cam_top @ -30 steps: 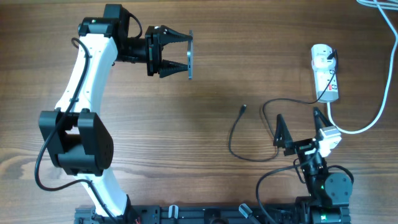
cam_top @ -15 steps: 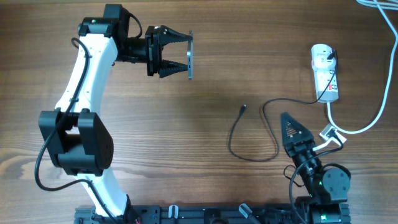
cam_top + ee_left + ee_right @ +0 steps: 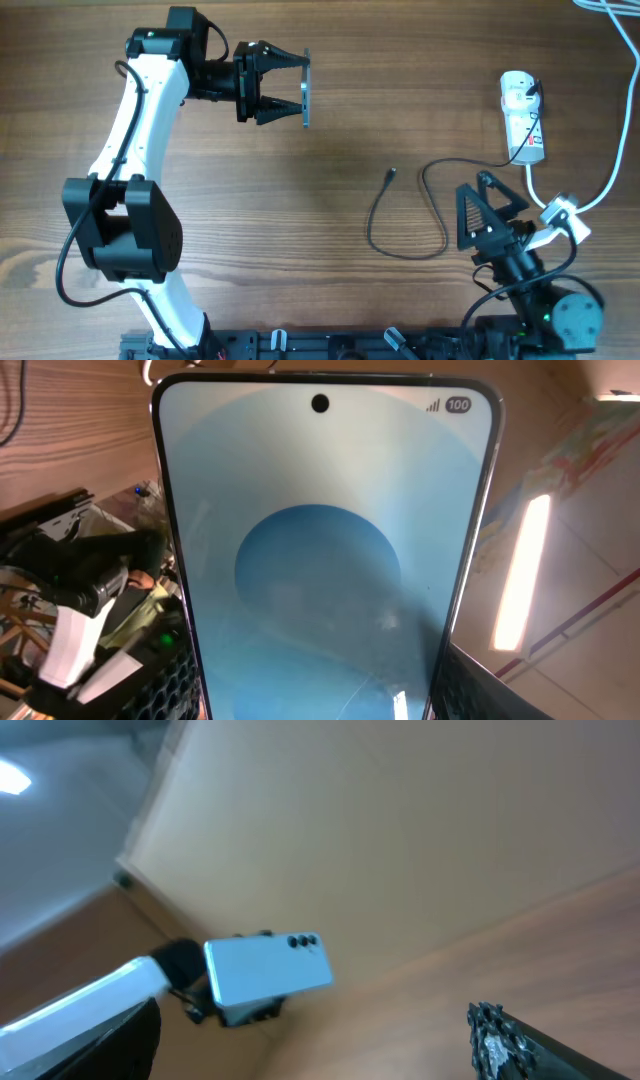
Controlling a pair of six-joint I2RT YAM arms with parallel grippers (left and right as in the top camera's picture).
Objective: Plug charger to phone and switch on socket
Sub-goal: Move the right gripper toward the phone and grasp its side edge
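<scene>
My left gripper [image 3: 300, 88] is shut on the phone [image 3: 305, 90] and holds it edge-on above the table at the upper left. In the left wrist view the phone's cyan screen [image 3: 320, 560] fills the frame between the fingers. The right wrist view shows the phone's pale back [image 3: 265, 970] far off. The charger's thin black cable [image 3: 440, 235] loops on the table, with its connector tip [image 3: 392, 175] lying free. My right gripper [image 3: 474, 184] is open and empty just right of the loop. The white socket [image 3: 520, 120] lies at the far right with a black plug in it.
A thick white cord [image 3: 612, 165] curves from the socket along the right edge. The right arm's base [image 3: 540, 310] sits at the front right, and the left arm's base [image 3: 125, 230] at the front left. Bare wood lies between the phone and the cable.
My right arm has shifted right and turned its wrist, so the open fingers now show side on beside the cable loop. The left arm and phone have not moved.
</scene>
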